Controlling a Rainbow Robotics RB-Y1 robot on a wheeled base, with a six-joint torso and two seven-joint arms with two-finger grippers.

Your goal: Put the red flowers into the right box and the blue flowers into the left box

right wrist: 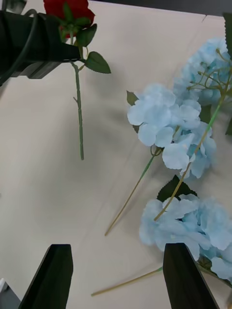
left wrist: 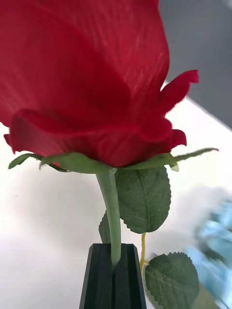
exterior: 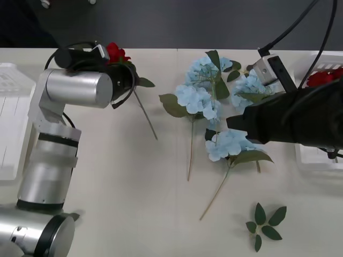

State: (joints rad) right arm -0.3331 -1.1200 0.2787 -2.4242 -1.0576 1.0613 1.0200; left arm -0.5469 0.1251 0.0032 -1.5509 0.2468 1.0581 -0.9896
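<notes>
**Left gripper holds a rose; right gripper hovers over the hydrangeas**

The left gripper (left wrist: 113, 275) has its fingers pinched on the stem of a red flower (exterior: 114, 53) over the worktop's (exterior: 107, 187) left half. The right gripper (right wrist: 116, 275), fingers spread, hangs above the blue flowers (exterior: 199, 99). More red shows in the right box (exterior: 316, 155); the left box (exterior: 10, 134) sits far left.
</notes>
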